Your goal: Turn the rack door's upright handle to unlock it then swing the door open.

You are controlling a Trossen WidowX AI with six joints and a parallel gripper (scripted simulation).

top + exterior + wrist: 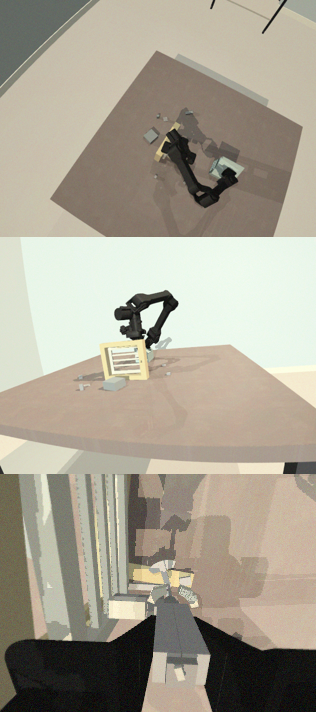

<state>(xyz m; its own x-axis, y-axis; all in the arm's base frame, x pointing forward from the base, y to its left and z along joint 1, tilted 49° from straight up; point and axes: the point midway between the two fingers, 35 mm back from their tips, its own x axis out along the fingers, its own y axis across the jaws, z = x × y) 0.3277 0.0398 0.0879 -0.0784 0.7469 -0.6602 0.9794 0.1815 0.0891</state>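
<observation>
Top: arm over yellow frame (158, 156) (102, 359) on table (122, 158) (204, 400); grey block (150, 135) (113, 384) nr it. Ext: barred door (111, 360) (65, 564) w/in frame outline, block in front. Wrist: claw (172, 621) clamped on grey upright handle (177, 629), door alongside.

Arm (184, 171) (154, 297): matt black | table (127, 107) (204, 400): smooth, matt brown | block (151, 135) (113, 384): matt grey

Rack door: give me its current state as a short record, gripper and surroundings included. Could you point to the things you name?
gripper (176, 150) (137, 338) (172, 621): shut on handle
handle (180, 631): grey, upright, between the fingers
door (124, 360) (45, 564): pale, barred; exact angle cannot be told
frame (158, 156) (145, 364) (144, 574): yellow, standing
grey block (150, 136) (113, 384): on the table (122, 158) (217, 410), frame's far side from gripper
release: not yet done
</observation>
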